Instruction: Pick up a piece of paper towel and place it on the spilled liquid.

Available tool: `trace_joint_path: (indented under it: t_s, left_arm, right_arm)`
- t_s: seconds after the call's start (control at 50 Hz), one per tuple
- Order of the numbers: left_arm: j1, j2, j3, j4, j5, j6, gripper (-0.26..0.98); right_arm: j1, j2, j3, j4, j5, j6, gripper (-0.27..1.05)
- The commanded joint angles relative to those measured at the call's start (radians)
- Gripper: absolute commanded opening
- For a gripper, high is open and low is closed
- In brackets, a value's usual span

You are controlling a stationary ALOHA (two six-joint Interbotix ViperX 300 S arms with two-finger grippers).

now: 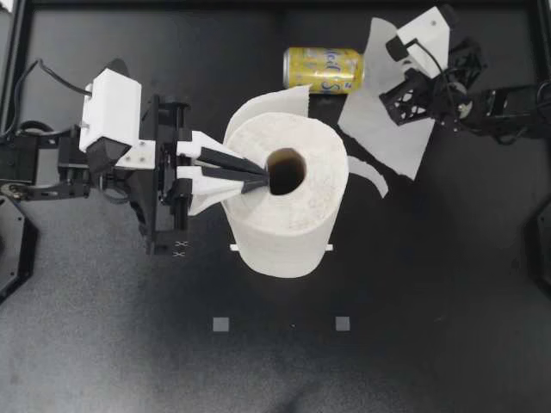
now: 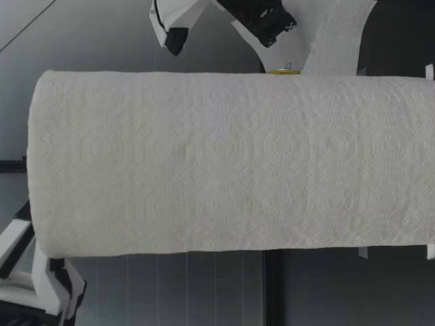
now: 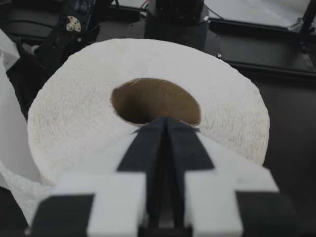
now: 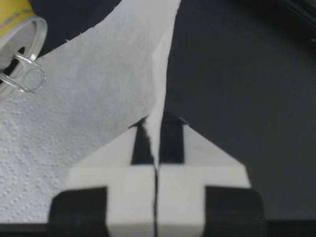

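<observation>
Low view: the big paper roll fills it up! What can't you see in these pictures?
- Low view: the paper towel roll hides nearly everything behind it.
- Right wrist view: the can is cut off by the edge.
- Any view: no spill can be made out on the dark table.

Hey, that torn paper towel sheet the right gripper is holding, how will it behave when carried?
Probably floppy: the sheet creases and drapes from my right gripper, which pinches only one edge. Likely very light, so it may flutter or brush the can lying beside it. Its ragged torn edge suggests it could rip if snagged.
</observation>
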Motion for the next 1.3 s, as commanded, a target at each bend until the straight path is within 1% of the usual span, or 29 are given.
trace_joint_path:
  t_s: [0.0,0.08,0.14,0.22,0.5,0.68,0.72,0.9,1.02,1.16,1.28]
  left_arm:
    - [0.017,0.049,0.021,-0.002,0.015,-0.003,0.15]
    - [0.015,0.049,0.02,-0.002,0.015,-0.003,0.15]
    - [0.017,0.049,0.018,-0.002,0.015,-0.003,0.15]
    - [0.017,0.049,0.017,-0.002,0.015,-0.003,0.15]
    - [0.017,0.049,0.015,-0.002,0.0,-0.002,0.15]
    - [0.015,0.048,0.015,-0.002,-0.02,0.0,0.15]
    - [0.017,0.048,0.014,-0.002,-0.025,0.003,0.15]
    - [0.009,0.029,0.014,-0.002,-0.075,0.012,0.15]
    - [0.006,-0.005,0.025,0.003,-0.107,0.017,0.15]
    - [0.005,-0.052,0.048,0.003,-0.126,0.017,0.15]
    - [-0.002,-0.098,0.069,0.003,-0.15,0.014,0.15]
  right_arm:
    - [-0.006,-0.011,-0.021,0.002,0.002,-0.002,0.18]
    - [-0.009,-0.012,-0.026,0.015,0.014,-0.002,0.41]
    - [-0.015,-0.015,-0.028,0.031,0.023,0.0,0.55]
    - [-0.02,-0.023,-0.028,0.041,0.038,-0.002,0.65]
    - [-0.02,-0.06,-0.023,0.046,0.137,-0.015,0.64]
    - [-0.02,-0.14,-0.015,0.052,0.173,-0.112,0.64]
    - [-0.02,-0.156,-0.017,0.064,0.181,-0.143,0.64]
    - [-0.011,-0.301,-0.031,0.204,0.144,-0.345,0.64]
    - [0.046,-0.403,-0.041,0.242,0.06,-0.431,0.64]
    - [0.103,-0.485,-0.04,0.253,-0.069,-0.43,0.64]
    - [0.175,-0.557,-0.035,0.259,-0.192,-0.426,0.63]
